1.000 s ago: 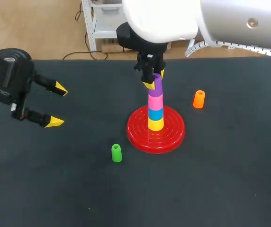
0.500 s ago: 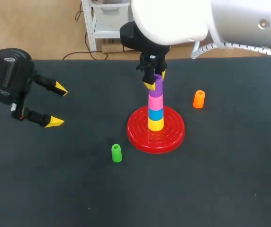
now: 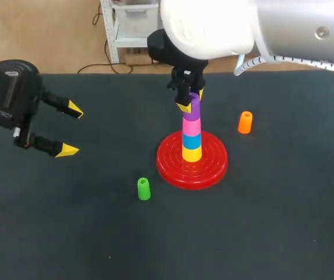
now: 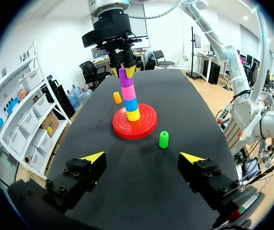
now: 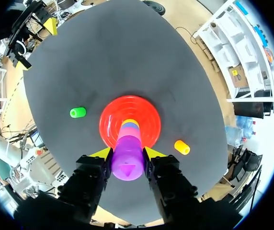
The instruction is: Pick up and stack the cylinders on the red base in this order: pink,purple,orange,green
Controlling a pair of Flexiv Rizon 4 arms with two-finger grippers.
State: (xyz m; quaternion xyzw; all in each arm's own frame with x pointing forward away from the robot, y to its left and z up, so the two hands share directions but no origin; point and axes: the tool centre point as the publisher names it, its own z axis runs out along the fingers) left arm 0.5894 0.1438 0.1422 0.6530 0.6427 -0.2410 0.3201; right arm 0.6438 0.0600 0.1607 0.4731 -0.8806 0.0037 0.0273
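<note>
Right jaws: clamped from two sides on the purple cylinder (image 5: 127, 160), which sits atop the pink cylinder (image 3: 191, 126) in the stack on the red base (image 3: 170, 165).
Left jaws: spread wide, well apart from the stack, with the green cylinder (image 4: 164, 139) ahead of them.
Loose: the orange cylinder (image 3: 245, 122) is on the tabletop (image 3: 272, 221), near the clamped jaws and off to one side.

The left fingers (image 3: 73, 108) gape; right fingers (image 5: 101, 153) pinch the purple cylinder (image 5: 126, 158).

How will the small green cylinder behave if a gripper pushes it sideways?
The small green plastic cylinder stands upright, taller than wide, so it would probably tip, then roll on its round wall. Its open top suggests it is hollow, likely light and stiff.
</note>
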